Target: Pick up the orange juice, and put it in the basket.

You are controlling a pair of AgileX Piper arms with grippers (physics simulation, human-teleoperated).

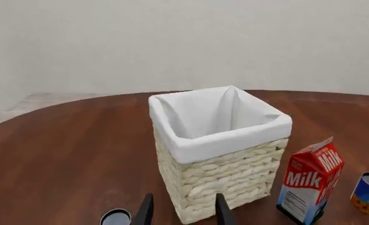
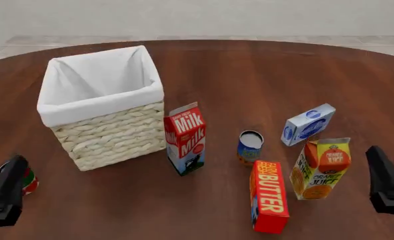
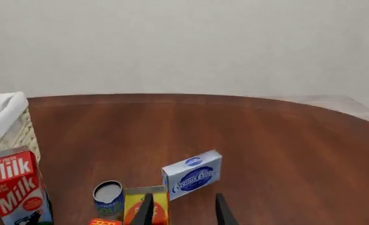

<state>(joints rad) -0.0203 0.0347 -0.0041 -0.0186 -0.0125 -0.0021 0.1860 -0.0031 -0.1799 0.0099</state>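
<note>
1. Juice [image 2: 322, 168]: upright on the table [image 2: 250, 70], near the front right, just beside the right gripper [image 2: 386, 182]; the basket [image 2: 103, 112] sits well apart at the left
2. Neighbours: butter box [image 2: 269, 196] lying just to the juice's left, can [image 2: 250, 146] beyond that, blue-white box [image 2: 308, 124] behind the juice, milk [image 2: 185, 138] next to the basket
3. Right gripper [image 3: 182, 211]: fingers apart and holding nothing in its wrist view, with the juice [image 3: 146, 205] showing at the inner finger rather than centred between them
4. Left gripper [image 1: 183, 211]: fingers likewise apart and holding nothing, facing the basket [image 1: 219, 154]; a small red can [image 2: 27, 180] lies beside it
5. Step in hand, as we judge it: the reach has hardly begun; we would use the right arm, being nearest
6. Approach: we would shift toward the juice until it sits centred between the fingers, then close on the flat side faces below the gable
7. Hazard: little room on the butter side; we would come in from the clear right and avoid nudging the carton over
8. Carry: lift well above the milk and the basket rim before crossing
</note>
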